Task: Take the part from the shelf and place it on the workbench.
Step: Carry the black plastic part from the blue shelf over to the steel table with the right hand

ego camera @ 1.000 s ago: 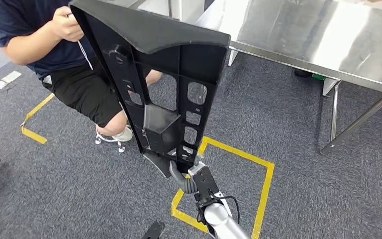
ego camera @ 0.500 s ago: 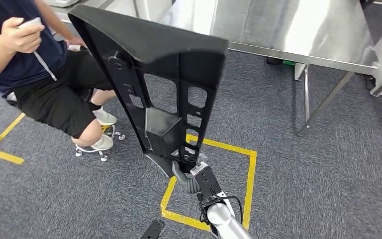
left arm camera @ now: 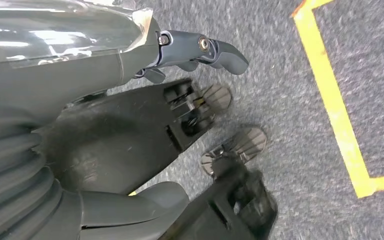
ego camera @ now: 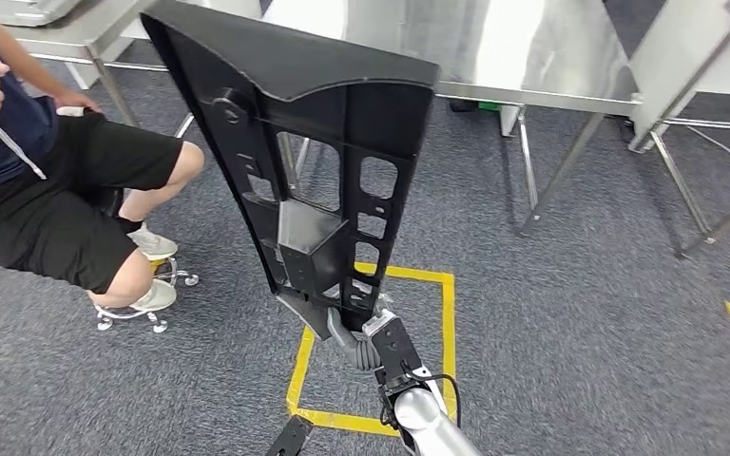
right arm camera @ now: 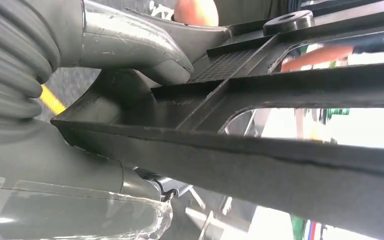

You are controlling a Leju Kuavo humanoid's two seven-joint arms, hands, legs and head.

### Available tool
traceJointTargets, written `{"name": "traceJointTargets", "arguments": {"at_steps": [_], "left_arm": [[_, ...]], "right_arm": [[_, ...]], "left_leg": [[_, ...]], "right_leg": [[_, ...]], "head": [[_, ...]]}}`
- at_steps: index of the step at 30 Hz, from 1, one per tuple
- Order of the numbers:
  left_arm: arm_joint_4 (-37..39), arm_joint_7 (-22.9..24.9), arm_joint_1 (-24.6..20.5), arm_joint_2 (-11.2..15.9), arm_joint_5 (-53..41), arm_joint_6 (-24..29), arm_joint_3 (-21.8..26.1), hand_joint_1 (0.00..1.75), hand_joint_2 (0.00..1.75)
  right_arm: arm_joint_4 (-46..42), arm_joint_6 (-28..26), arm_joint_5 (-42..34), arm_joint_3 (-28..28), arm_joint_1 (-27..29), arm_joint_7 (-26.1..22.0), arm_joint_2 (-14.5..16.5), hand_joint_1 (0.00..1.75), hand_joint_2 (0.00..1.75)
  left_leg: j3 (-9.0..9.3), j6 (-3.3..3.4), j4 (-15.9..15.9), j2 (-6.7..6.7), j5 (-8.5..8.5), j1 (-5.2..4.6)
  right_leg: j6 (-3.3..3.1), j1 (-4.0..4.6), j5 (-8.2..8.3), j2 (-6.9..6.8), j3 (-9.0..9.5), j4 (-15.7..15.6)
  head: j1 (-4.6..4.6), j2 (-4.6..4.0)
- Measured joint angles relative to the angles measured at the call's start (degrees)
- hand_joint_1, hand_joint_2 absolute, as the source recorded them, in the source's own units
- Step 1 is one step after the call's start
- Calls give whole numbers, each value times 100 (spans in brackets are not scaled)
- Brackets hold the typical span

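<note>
From the head view, the right hand (ego camera: 361,332) grips the tall black part (ego camera: 314,161) by its lower end, upright over the carpet; the steel worktop (ego camera: 523,47) lies beyond. Keep it upright and clear the edge before lowering. Left wrist view: left hand (left arm camera: 200,50) hangs slack, holding nothing. Right wrist view: thumb (right arm camera: 130,42) clamps a rib.
</note>
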Motion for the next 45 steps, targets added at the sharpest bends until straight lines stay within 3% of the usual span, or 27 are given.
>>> {"name": "traceJointTargets", "arguments": {"at_steps": [2,4,5,6,8,10,11,13,15,16,18,19,20,21,22,24,26,29,37,45], "left_arm": [[1,-1,-1,-3,21,11,-1,0,175],[2,-1,0,-3,33,11,-1,0,175],[2,-1,0,-3,34,11,-1,0,175],[2,-1,-1,-3,34,11,-1,0,175],[2,-1,-3,-3,34,11,-1,0,175],[2,1,-6,-3,38,12,-1,0,175],[2,5,-7,-3,43,15,-1,0,175],[2,22,-14,-3,60,37,-1,0,175],[2,47,-23,-3,84,70,-1,0,175],[2,59,-27,-3,98,89,0,0,175],[4,79,-28,-2,123,121,1,0,175],[6,86,-28,-1,135,132,2,0,175],[8,92,-28,-1,145,137,2,0,175],[10,97,-29,-1,151,138,2,0,175],[11,99,-30,-1,152,140,2,0,175],[11,93,-32,-1,152,140,2,0,175],[12,80,-34,-2,152,137,2,0,175],[16,75,-34,-3,155,141,2,0,175],[20,64,-34,-3,161,199,2,0,175],[24,50,-38,-3,122,376,-31,0,175]], "right_arm": [[-1,0,1,0,-11,-1,-3,175,175],[-1,1,1,0,-1,-1,-13,175,175],[-1,1,1,0,8,-1,-21,175,175],[-1,1,1,0,15,-1,-29,175,175],[-2,1,1,0,16,-1,-37,175,175],[-4,2,1,-1,1,-1,-27,175,175],[-6,7,0,-1,-8,-2,-19,175,175],[-4,20,-1,-3,-31,-4,-13,175,175],[2,40,-2,-4,-56,-13,1,175,175],[8,56,-2,-3,-72,-26,20,175,175],[32,91,-1,-1,-102,-62,59,175,175],[48,105,1,1,-112,-78,70,175,175],[67,113,3,1,-117,-87,75,175,175],[85,117,6,1,-119,-93,77,175,175],[97,117,10,0,-122,-98,77,175,175],[111,117,15,1,-137,-112,84,175,175],[120,117,16,1,-166,-130,90,175,175],[139,128,18,3,-173,-150,80,175,175],[150,184,18,50,-170,-194,59,175,175],[150,202,14,59,-169,-214,58,175,175]], "left_leg": [[6,57,-15,165,5,-22],[3,78,-13,330,-2,-44],[2,79,-12,404,-5,-48],[4,76,-11,469,-9,-49],[15,54,-4,580,-24,-55],[20,5,12,668,-53,-92],[24,-20,17,705,-64,-110],[45,-71,12,779,-73,-107],[-3,-137,137,654,-188,-72],[-102,-164,357,521,-331,-58],[-472,-195,1128,289,-707,-45],[-659,-202,1492,251,-831,-45],[-779,-203,1694,238,-853,-45],[-785,-196,1662,237,-758,-43],[-679,-184,1406,236,-572,-41],[-297,-156,604,218,-187,-35],[-51,-131,113,194,-46,-39],[-27,-100,41,187,-39,-81],[-46,-21,48,186,-24,-146],[-47,-16,50,190,-25,-145]], "right_leg": [[-25,24,-287,-313,-337,667],[-26,22,-516,-408,-661,1346],[0,19,-528,-424,-702,1449],[38,17,-460,-446,-622,1318],[107,17,-190,-611,-180,512],[79,48,-5,-780,176,-121],[39,64,16,-809,226,-216],[-41,66,41,-695,218,-210],[-121,25,65,-592,220,-224],[-162,-2,76,-549,224,-231],[-208,-5,79,-479,223,-231],[-211,0,78,-446,222,-230],[-211,5,78,-418,224,-229],[-210,8,77,-393,229,-228],[-209,8,76,-369,237,-226],[-200,26,72,-325,250,-220],[-180,70,68,-300,228,-207],[-169,98,72,-298,198,-203],[-97,52,119,-300,210,-265],[-85,54,125,-301,205,-266]], "head": [[32,0],[41,0],[42,0],[42,0],[44,0],[38,0],[33,0],[27,0],[27,0],[25,0],[22,0],[23,0],[24,0],[24,0],[24,0],[24,0],[30,0],[35,0],[35,0],[32,0]]}}
